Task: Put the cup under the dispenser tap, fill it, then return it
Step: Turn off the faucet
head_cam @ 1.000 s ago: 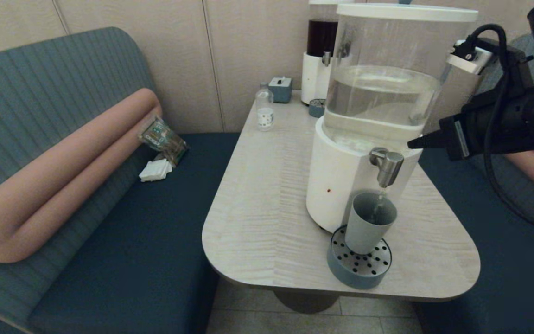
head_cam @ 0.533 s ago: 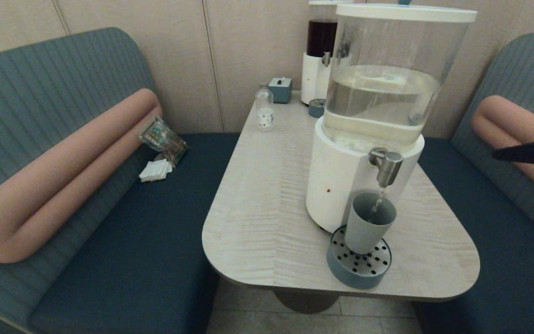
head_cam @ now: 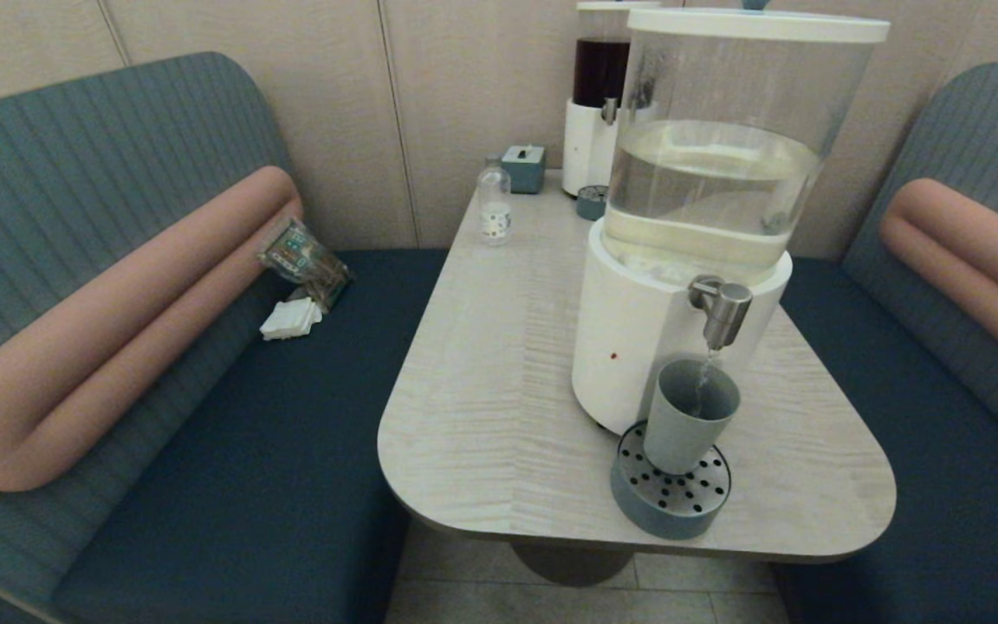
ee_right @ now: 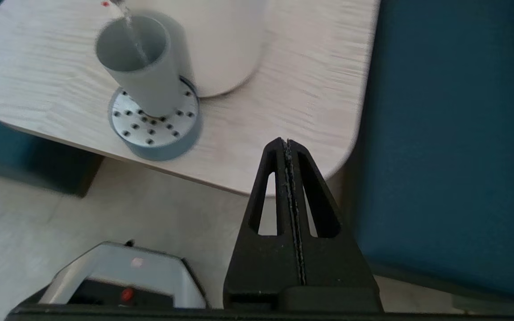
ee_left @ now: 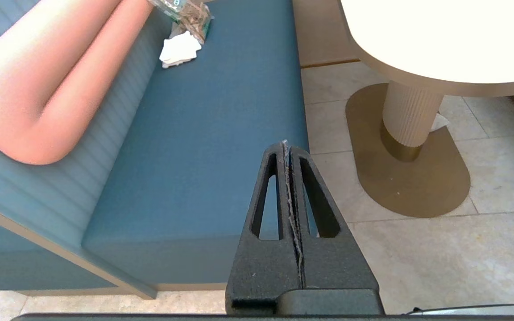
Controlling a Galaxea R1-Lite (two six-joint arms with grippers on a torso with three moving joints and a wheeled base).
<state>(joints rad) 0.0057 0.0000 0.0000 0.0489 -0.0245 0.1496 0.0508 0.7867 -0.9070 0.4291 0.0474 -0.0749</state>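
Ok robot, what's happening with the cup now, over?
Left gripper and right gripper shut, both off the table. Cup upright on drip tray, dispenser tap streaming into it. Nothing in the way.

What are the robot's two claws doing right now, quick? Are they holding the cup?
Left gripper: closed, empty, held up in front of the bench.
Right gripper: closed, empty, off the table's edge, away from the cup.

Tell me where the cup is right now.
The cup stands upright on the round drip tray, directly under the dispenser tap, at the table's near right edge.
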